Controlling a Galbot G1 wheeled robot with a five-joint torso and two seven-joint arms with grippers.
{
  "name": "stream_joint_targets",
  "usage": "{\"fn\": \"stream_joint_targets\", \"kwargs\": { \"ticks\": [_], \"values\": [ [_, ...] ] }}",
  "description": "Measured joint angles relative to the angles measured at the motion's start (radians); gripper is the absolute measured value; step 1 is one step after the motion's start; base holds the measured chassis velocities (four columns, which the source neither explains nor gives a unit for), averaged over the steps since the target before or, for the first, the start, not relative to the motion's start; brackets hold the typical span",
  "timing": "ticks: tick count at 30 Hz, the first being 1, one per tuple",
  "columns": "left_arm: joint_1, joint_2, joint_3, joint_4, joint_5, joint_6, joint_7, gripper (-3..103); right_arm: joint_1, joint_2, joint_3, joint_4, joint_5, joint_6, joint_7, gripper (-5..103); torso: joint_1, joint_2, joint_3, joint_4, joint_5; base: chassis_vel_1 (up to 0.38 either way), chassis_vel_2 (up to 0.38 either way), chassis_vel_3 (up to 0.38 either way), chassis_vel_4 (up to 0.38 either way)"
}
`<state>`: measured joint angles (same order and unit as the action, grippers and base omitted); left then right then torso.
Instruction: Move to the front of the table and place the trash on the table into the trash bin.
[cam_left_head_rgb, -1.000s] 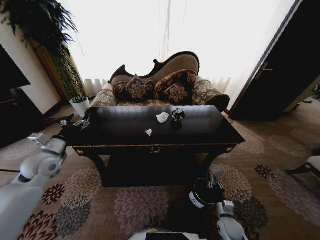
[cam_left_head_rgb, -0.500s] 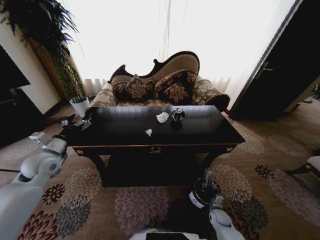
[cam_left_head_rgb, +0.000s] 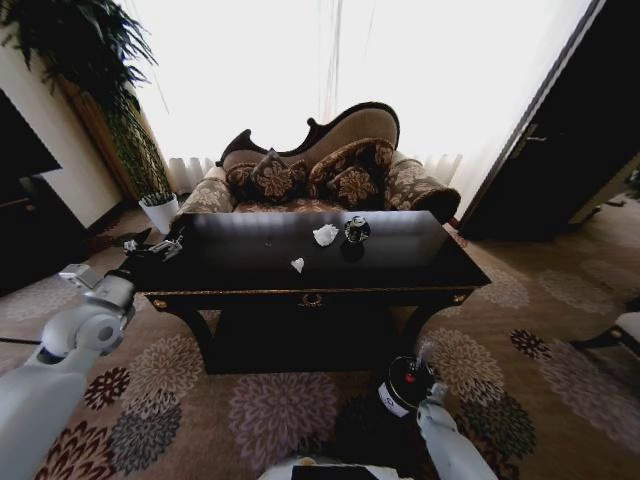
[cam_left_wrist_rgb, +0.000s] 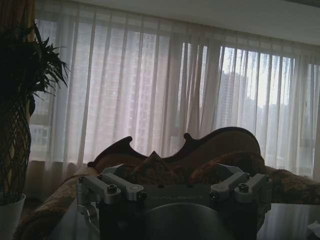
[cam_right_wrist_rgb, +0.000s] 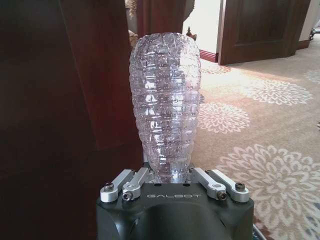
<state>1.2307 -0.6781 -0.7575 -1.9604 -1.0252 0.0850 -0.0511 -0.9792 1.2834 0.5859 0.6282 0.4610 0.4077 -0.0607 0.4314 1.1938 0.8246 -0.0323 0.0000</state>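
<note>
Right pincer (cam_right_wrist_rgb: 170, 175): pinched the bottom end of a clear crushed plastic bottle (cam_right_wrist_rgb: 165, 100), held upright.
Where it was: low by the floor, just above the trash bin (cam_left_head_rgb: 403, 385) in front of the table's (cam_left_head_rgb: 400, 272) right end.
Why, I think: the bottle was held over the bin so it could drop in.
Left pincer (cam_left_head_rgb: 150, 243): waited by the table's left end; it was spread wide.
Trash on the table: two white paper wads, a bigger one (cam_left_head_rgb: 325, 235) near the middle and a tiny one (cam_left_head_rgb: 297, 265) closer to the front edge.
Dark cup (cam_left_head_rgb: 356, 230): one, just beside the bigger wad.
Bins: one.
</note>
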Motion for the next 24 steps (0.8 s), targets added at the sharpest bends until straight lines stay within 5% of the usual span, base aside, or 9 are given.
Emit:
{"fn": "stream_joint_targets", "kwargs": {
  "ticks": [2,5,24],
  "values": [
    [0.0,0.0,0.0,0.0,0.0,0.0,0.0,100,0.011,-0.003,0.011,-0.026,0.003,0.004,-0.006,22,0.0,0.0,0.0,0.0,0.0001,0.0,0.0,0.0,0.0],
    [0.0,0.0,0.0,0.0,0.0,0.0,0.0,100,0.015,-0.019,0.037,-0.044,0.028,-0.003,-0.047,38,0.0,0.0,0.0,0.0,-0.0001,0.0,0.0,0.0,0.0],
    [0.0,0.0,0.001,0.0,0.0,0.0,0.0,100,-0.03,0.002,0.057,0.029,0.038,-0.022,-0.058,100,0.0,0.0,0.0,-0.0001,-0.0001,0.0,0.0,0.0,0.0]
  ]
}}
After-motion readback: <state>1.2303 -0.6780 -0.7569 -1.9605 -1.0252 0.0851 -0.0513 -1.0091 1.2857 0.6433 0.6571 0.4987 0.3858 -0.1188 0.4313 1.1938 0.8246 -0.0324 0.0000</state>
